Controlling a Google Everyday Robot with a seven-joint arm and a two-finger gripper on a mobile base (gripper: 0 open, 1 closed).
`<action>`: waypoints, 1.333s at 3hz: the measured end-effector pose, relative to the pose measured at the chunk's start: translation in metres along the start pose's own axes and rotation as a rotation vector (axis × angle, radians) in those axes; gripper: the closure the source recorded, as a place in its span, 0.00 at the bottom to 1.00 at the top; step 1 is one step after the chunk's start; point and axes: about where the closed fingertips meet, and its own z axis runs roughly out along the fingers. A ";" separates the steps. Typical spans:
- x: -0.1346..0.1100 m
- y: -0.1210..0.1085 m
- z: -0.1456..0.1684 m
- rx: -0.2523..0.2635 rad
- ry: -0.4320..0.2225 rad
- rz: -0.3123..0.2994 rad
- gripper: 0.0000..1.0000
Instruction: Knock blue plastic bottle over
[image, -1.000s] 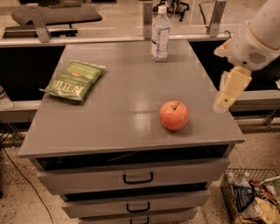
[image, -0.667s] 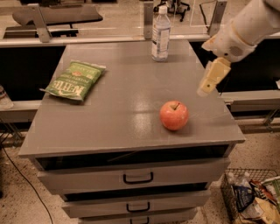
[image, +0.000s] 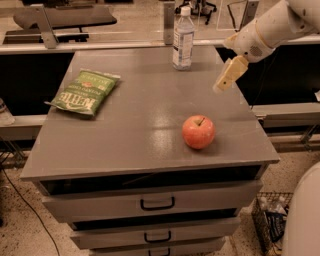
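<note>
Arm has swung in from the right edge over the last second. The cream two-finger gripper is now up and left, past the red apple, hanging over the grey cabinet top at its right side. Can't tell how far open it is; nothing in it.

Small clear blue-labelled plastic bottle with white cap is upright at the back edge, left of the gripper, not touched.

Read: approach under way, gap closing. Needs a leftward sweep at label height. Green chip bag is well clear.
</note>
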 end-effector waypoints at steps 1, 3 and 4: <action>-0.001 0.000 -0.002 0.004 0.000 0.000 0.00; -0.016 -0.028 0.019 0.153 -0.137 0.179 0.00; -0.029 -0.065 0.038 0.247 -0.249 0.243 0.00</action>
